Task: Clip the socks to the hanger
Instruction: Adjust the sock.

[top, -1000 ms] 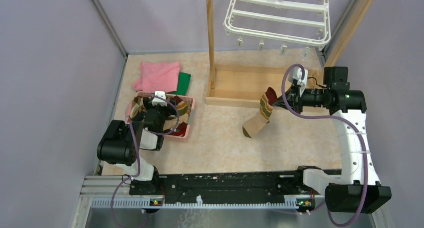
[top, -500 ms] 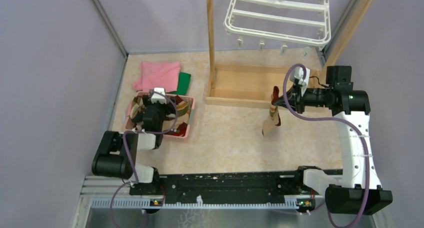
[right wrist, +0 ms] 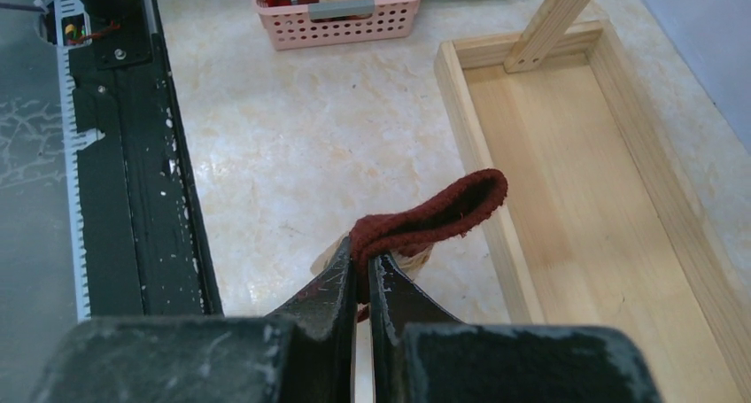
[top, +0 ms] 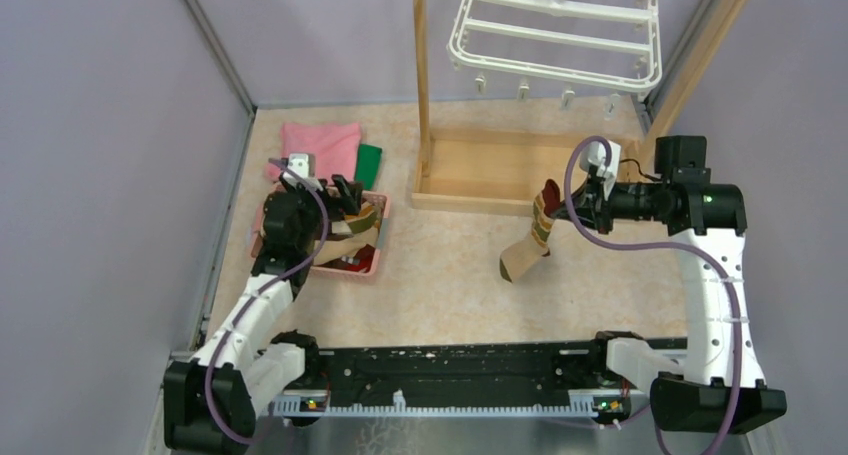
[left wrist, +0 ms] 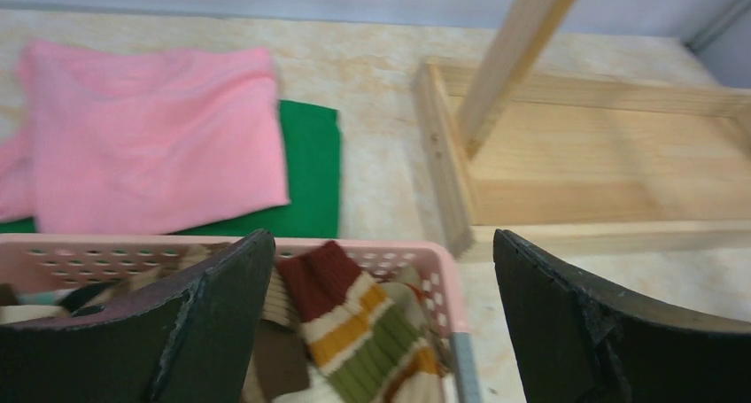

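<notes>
My right gripper (top: pixel 560 205) (right wrist: pixel 361 259) is shut on the dark red cuff of a banded sock (top: pixel 528 237) (right wrist: pixel 434 215), which hangs down over the floor just in front of the wooden tray. The white hanger (top: pixel 560 30) hangs at the top, its clips (top: pixel 567 97) well above the sock. My left gripper (top: pixel 345 188) (left wrist: pixel 381 270) is open and empty above the far rim of the pink basket (top: pixel 372 265) (left wrist: pixel 425 257). In the basket lie more striped socks (top: pixel 360 218), one with red, orange and green bands (left wrist: pixel 363 323).
A pink cloth (top: pixel 318 150) (left wrist: pixel 150 137) and a green cloth (top: pixel 368 165) (left wrist: pixel 310 173) lie behind the basket. A wooden post (top: pixel 421 70) rises from a wooden tray base (top: pixel 480 170) (right wrist: pixel 576 182). The black rail (top: pixel 450 375) runs along the near edge.
My left arm has lifted and swung back, its gripper now up over the basket's far rim. The sock in my right gripper has swung and hangs slightly further left.
</notes>
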### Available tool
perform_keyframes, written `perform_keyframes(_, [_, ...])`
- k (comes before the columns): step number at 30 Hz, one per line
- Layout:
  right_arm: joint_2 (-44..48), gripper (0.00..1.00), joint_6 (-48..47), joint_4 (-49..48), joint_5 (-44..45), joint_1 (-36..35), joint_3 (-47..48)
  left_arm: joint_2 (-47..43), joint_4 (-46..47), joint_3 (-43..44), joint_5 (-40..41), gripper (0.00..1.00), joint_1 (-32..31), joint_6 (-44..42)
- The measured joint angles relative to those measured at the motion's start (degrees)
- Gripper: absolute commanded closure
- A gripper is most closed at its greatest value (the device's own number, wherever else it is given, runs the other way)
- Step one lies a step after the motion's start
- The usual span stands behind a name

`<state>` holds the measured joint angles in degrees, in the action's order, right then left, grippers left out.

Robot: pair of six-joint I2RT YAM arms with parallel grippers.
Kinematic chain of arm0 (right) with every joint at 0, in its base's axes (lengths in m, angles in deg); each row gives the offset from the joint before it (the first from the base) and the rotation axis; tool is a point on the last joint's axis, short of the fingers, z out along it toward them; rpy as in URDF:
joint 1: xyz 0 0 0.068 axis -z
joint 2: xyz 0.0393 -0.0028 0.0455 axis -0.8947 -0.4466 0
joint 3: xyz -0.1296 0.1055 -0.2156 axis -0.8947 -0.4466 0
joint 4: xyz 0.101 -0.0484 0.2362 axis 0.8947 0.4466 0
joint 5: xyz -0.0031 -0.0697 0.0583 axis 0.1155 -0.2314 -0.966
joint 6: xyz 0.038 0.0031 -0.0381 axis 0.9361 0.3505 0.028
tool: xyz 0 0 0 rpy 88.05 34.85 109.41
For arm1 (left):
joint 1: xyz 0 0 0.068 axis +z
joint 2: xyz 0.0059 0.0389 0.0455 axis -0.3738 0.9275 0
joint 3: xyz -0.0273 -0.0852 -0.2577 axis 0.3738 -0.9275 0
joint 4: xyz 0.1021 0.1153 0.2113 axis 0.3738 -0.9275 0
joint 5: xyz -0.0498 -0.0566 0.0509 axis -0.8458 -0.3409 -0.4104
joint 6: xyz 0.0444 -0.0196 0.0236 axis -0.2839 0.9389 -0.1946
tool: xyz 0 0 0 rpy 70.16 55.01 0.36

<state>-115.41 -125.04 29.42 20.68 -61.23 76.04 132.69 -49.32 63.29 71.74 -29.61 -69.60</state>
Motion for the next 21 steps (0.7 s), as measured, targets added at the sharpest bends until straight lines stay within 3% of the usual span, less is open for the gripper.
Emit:
perform_keyframes(7, [0.61,0.99,-5.31,5.29,2.71,0.0,1.14,-8.55,-2.36,0.09,-8.85,0.01,-0.04,10.75])
perform_keyframes(12, [0.7,1.0,-11.8,9.2,3.23,0.0,1.14,-9.64,8.63,-0.13,-24.96,0.07,-1.44,17.2])
perform_keyframes(15, [0.7,1.0,-16.65,11.98,3.04,-0.94,1.14,-5.38,15.47,-0.04,-31.98,0.07,-11.02,15.63])
perform_keyframes(19, [0.72,1.0,-20.96,13.73,2.99,-8.57,1.11,1.03,15.69,0.0,-35.58,0.06,-29.75,2.6])
perform_keyframes(21, [0.85,1.0,-21.79,13.79,3.13,-13.51,1.03,3.52,17.59,-0.13,-37.83,0.08,-34.75,-4.42])
